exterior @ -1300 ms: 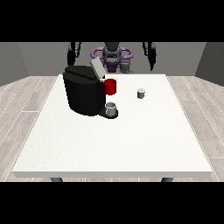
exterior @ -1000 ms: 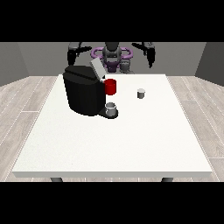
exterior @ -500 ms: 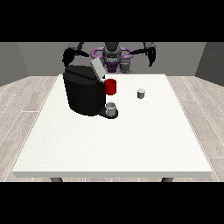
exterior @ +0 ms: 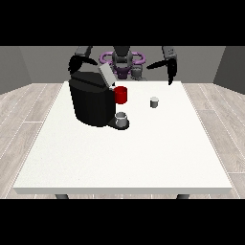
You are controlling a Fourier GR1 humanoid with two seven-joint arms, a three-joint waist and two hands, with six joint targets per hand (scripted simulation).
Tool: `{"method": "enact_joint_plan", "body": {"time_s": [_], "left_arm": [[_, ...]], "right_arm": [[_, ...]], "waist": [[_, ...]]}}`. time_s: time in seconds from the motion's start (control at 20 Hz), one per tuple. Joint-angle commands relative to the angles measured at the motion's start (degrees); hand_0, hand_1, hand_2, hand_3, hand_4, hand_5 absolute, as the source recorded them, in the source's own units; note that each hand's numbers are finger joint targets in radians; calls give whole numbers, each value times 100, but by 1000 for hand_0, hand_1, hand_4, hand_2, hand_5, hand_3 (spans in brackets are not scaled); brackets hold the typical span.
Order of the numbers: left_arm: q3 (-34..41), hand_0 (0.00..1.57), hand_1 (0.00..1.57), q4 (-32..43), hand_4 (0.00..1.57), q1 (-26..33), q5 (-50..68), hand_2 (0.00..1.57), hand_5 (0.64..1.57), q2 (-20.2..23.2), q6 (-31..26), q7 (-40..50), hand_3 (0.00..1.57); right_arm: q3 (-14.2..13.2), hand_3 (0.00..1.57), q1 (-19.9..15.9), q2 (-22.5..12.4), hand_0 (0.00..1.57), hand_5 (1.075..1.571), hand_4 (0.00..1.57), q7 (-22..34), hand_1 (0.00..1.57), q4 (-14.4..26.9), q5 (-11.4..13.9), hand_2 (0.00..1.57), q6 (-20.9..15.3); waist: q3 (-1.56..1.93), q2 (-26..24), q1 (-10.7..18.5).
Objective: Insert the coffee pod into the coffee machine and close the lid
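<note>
the white table (exterior: 124, 158) fills most of the frame, wide across the middle and lower part. on its upper left stands one black coffee machine (exterior: 92, 101), the biggest thing on it, with its grey lid (exterior: 106, 75) tilted up and open at the top. a red part (exterior: 121, 94) juts from the machine's right side, and one small grey cup (exterior: 122, 118) sits on the tray at its foot.

one coffee pod (exterior: 154, 102), small and pale, stands upright on the table just right of centre in the upper part of the frame, near the machine but apart from it. nothing touches it.

behind the table's far edge is the robot, its two arms raised. the hand at the view's right (exterior: 170, 72) has one finger pointing down and the other pointing left and holds nothing; they are spread wide apart. the hand at the view's left (exterior: 75, 63) hovers above the machine's top left corner, also empty, and its fingers cannot be made out.

the pod lies below and slightly left of the hand at the view's right, toward the camera, and that hand is clearly the nearer of the two. it looks best placed to reach down for the pod. the pod's long axis is vertical, so a grasp from above or from the side seems open.

count: one machine, one pod, one cup, two hands.
</note>
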Motion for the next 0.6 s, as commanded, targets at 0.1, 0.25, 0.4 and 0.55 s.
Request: {"method": "enact_joint_plan", "body": {"time_s": [0.1,0.25,0.4,0.55], "left_arm": [[77,0,0,893,0,-433,-260,0,1571,182,-84,37,0],[267,0,0,1322,0,-891,-258,0,1571,253,9,211,0],[302,0,0,1780,0,-1095,-308,0,1571,421,-240,165,0],[194,0,0,2231,0,-1301,-702,0,1571,333,138,-127,0]], "right_arm": [[62,0,-68,89,0,1571,281,-79,0,114,-134,0,129],[-123,0,-598,-202,0,1571,332,193,0,208,-67,0,121],[-54,0,-595,14,0,1571,358,138,0,417,1,0,-117],[145,0,-649,68,0,1571,372,388,0,287,200,0,-244]], "waist": [[1,249,-162],[-1,520,-201],[0,398,-93],[-1,532,-293]]}}
